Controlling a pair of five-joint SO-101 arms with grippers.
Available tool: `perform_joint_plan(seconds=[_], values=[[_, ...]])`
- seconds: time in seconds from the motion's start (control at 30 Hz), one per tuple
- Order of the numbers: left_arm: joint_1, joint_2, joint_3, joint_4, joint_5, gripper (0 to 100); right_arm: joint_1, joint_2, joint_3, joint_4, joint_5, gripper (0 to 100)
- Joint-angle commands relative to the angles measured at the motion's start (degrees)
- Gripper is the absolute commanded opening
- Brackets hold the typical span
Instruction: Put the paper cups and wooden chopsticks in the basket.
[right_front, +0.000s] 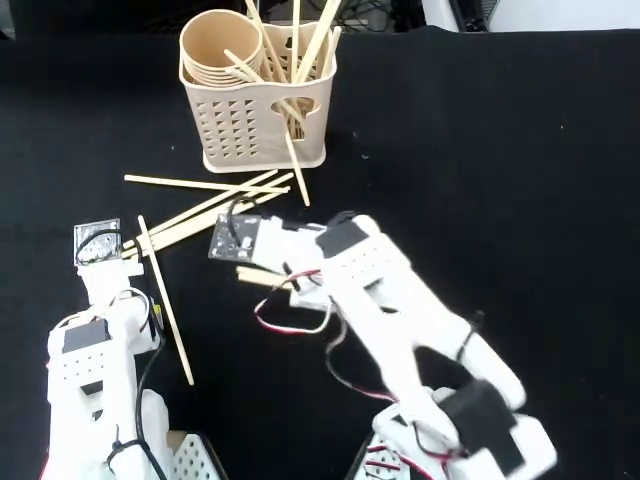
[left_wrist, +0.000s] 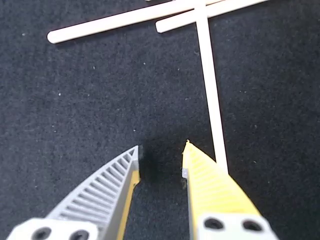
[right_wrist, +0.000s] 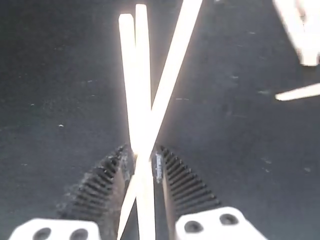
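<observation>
A beige basket (right_front: 255, 130) at the back of the table holds stacked paper cups (right_front: 215, 45) and several upright wooden chopsticks (right_front: 300, 40). More chopsticks (right_front: 205, 183) lie loose on the black cloth in front of it. My right gripper (right_wrist: 141, 152) is shut on crossed chopsticks (right_wrist: 142, 75) that run out between its fingers; in the high view it is at the middle (right_front: 240, 250). Over bare cloth at the left (right_front: 100, 250), my left gripper (left_wrist: 162, 150) is open and holds nothing. A single chopstick (left_wrist: 210, 90) lies just beside its yellow finger (left_wrist: 210, 185).
One long chopstick (right_front: 165, 300) lies slanted between the two arms. Another leans against the basket's front (right_front: 297, 170). The black cloth to the right of the basket has free room.
</observation>
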Motion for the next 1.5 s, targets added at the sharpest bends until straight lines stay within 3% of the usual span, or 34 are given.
perform_joint_plan(seconds=[0.0, 0.17, 0.5, 1.0, 1.47], values=[[0.57, -1.05, -0.31, -0.97, -0.35, 16, 3.16, -4.88, -0.22, 0.09, 0.53, 1.2], [0.57, -1.05, -0.31, -0.97, -0.35, 16, 8.18, -8.57, -0.57, -2.46, -0.44, 1.2], [0.66, -1.05, -0.31, -0.97, -0.35, 16, 8.88, -13.93, -0.48, -14.15, -18.99, 1.2], [0.57, -1.05, -0.31, -0.97, -0.35, 16, 8.88, -15.16, -2.86, -20.75, -26.20, 1.2], [0.66, -1.05, -0.31, -0.97, -0.35, 16, 8.97, -29.85, -3.56, -22.07, -30.51, 1.2]])
